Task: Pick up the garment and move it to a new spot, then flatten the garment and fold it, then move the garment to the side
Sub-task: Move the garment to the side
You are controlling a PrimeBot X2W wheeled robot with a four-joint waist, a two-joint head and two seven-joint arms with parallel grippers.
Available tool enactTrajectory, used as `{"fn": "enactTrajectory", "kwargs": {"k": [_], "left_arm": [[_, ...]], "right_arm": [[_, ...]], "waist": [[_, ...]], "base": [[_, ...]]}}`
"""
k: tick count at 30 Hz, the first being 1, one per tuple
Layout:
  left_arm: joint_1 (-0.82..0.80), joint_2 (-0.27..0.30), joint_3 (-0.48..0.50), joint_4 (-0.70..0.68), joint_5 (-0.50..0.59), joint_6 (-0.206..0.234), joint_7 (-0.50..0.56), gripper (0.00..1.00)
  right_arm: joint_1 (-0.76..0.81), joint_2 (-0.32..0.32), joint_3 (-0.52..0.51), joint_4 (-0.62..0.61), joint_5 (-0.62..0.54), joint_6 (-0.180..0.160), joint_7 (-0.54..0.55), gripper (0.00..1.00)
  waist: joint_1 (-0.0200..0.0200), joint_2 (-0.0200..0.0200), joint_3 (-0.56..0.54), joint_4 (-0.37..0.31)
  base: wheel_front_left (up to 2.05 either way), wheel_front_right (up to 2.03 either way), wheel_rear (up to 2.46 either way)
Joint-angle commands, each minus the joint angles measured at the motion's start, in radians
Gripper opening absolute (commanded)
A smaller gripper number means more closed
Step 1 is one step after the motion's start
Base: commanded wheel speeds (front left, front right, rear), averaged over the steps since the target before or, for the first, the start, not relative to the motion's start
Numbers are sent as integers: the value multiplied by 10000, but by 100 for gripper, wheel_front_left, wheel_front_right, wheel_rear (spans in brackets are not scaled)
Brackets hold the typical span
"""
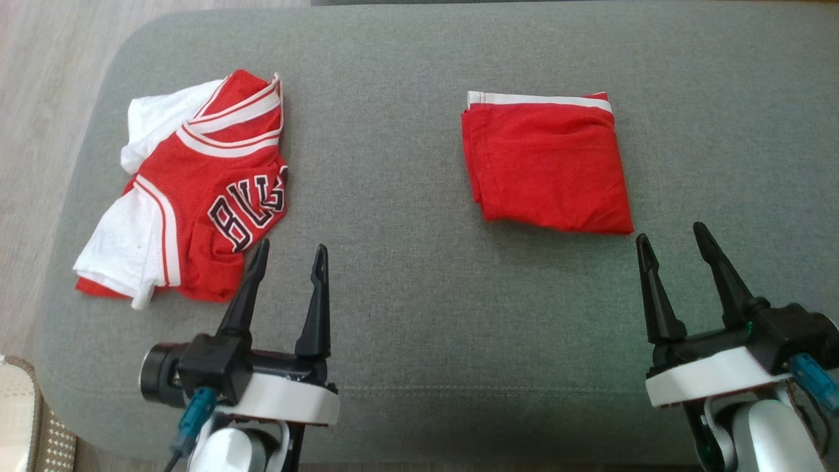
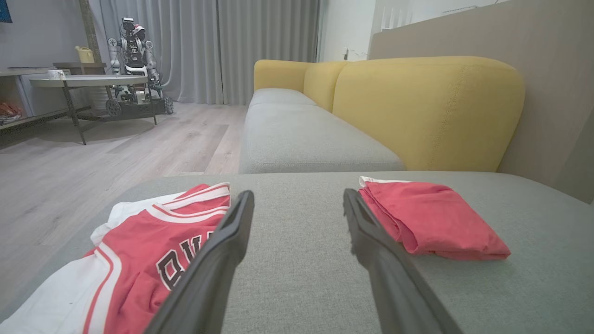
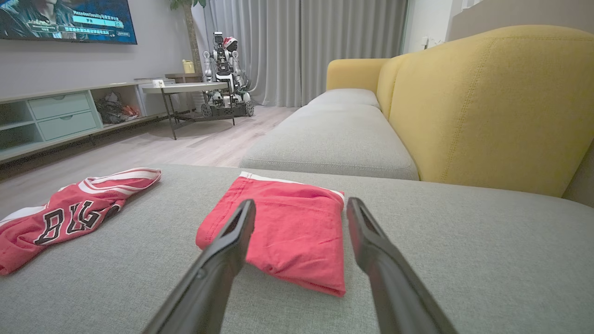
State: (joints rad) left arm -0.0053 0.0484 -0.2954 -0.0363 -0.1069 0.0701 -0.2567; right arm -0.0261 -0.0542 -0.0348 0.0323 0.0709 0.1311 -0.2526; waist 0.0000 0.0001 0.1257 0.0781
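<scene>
A crumpled red and white jersey (image 1: 196, 190) with dark letters lies at the left of the grey cushion (image 1: 419, 314); it also shows in the left wrist view as the jersey (image 2: 139, 250) and in the right wrist view as the jersey (image 3: 69, 213). A folded red garment (image 1: 547, 164) with a white band lies at the centre right, seen too as the folded garment (image 2: 431, 218) and the folded garment (image 3: 287, 232). My left gripper (image 1: 292, 252) stands open, empty, just right of the jersey's lower corner. My right gripper (image 1: 672, 239) is open and empty, just below the folded garment's right corner.
The cushion's rounded left edge drops to a wooden floor (image 1: 39, 98). A yellow sofa back (image 3: 487, 102) rises beyond the cushion. A round table (image 2: 88, 83) and another robot (image 2: 132, 51) stand far off on the floor.
</scene>
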Motion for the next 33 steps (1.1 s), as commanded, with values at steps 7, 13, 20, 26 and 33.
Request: {"fn": "enactTrajectory", "kwargs": {"k": [7, 13, 20, 26, 33], "left_arm": [[-146, 18, 196, -294, 163, 16, -51, 100], [-280, 18, 55, -307, 186, 19, -51, 100], [-635, 18, -412, -257, 146, 16, -51, 100], [-1021, 18, -757, -256, 28, 73, -51, 100], [-1356, 18, -851, -145, -5, 146, -51, 100]], "right_arm": [[-19, 33, 258, -239, -95, -4, -91, 100], [-1234, 37, 203, 1460, 392, -4, -91, 100], [-4064, -831, 669, 4352, 2964, -4, 606, 100], [-5653, -2058, 1377, 5609, 4905, -4, 2574, 100], [-6326, -3040, 2418, 5839, 6535, -4, 3888, 100]], "waist": [[0, -1, -18, 27], [0, -1, 343, 68], [0, -1, 953, 371], [0, -1, 1583, 733], [0, -1, 2116, 930]], "base": [[0, 0, 0], [0, 0, 0], [0, 0, 0], [0, 0, 0], [0, 0, 0]]}}
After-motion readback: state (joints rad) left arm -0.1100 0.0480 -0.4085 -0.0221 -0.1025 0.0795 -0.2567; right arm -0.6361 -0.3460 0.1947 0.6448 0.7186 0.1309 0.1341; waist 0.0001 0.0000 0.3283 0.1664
